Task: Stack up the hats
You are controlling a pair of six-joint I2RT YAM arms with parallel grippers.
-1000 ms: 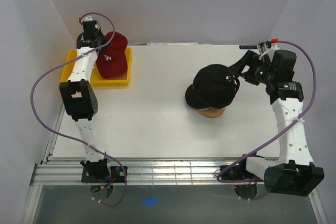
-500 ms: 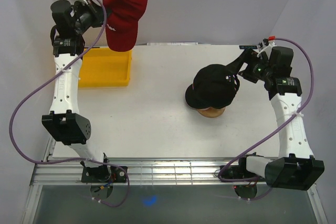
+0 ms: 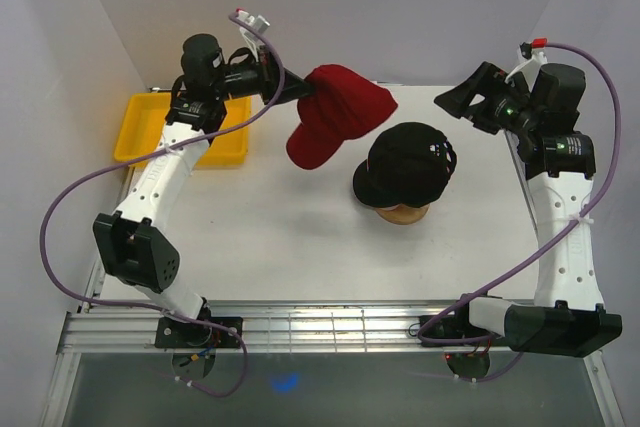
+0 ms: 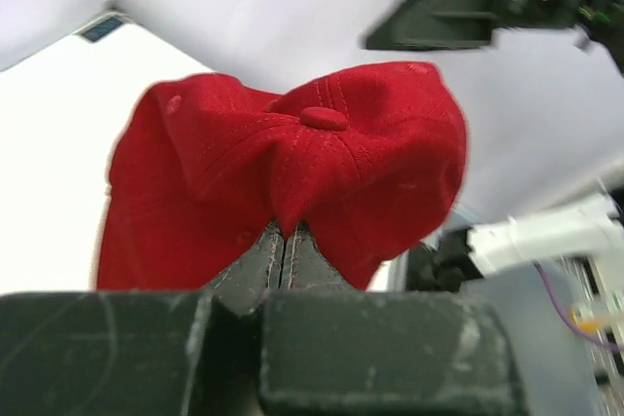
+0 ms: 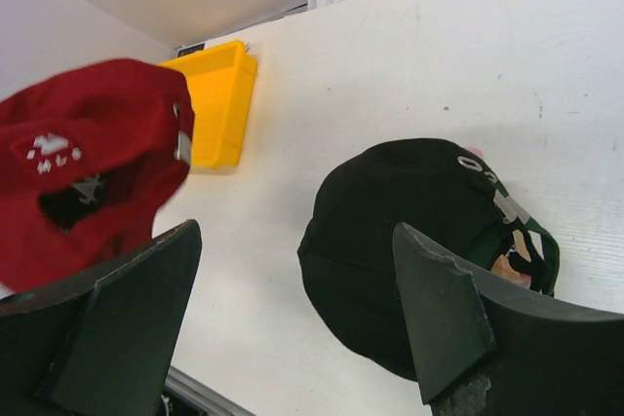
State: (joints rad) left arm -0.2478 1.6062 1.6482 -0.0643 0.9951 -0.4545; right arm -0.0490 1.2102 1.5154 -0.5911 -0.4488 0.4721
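1. We log one red hat (image 3: 340,112) hanging over the desk (image 3: 250,247) beside the black hat (image 3: 405,165), pinched in the closed left tool (image 4: 283,238).
2. The one black hat covers one green hat (image 5: 538,245) on one stand (image 3: 402,214).
3. We find the right tool (image 3: 455,97) spread wide, empty.

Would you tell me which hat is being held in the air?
The red cap, pinched by the left gripper and hanging above the table; the black cap sits on the wooden stand.
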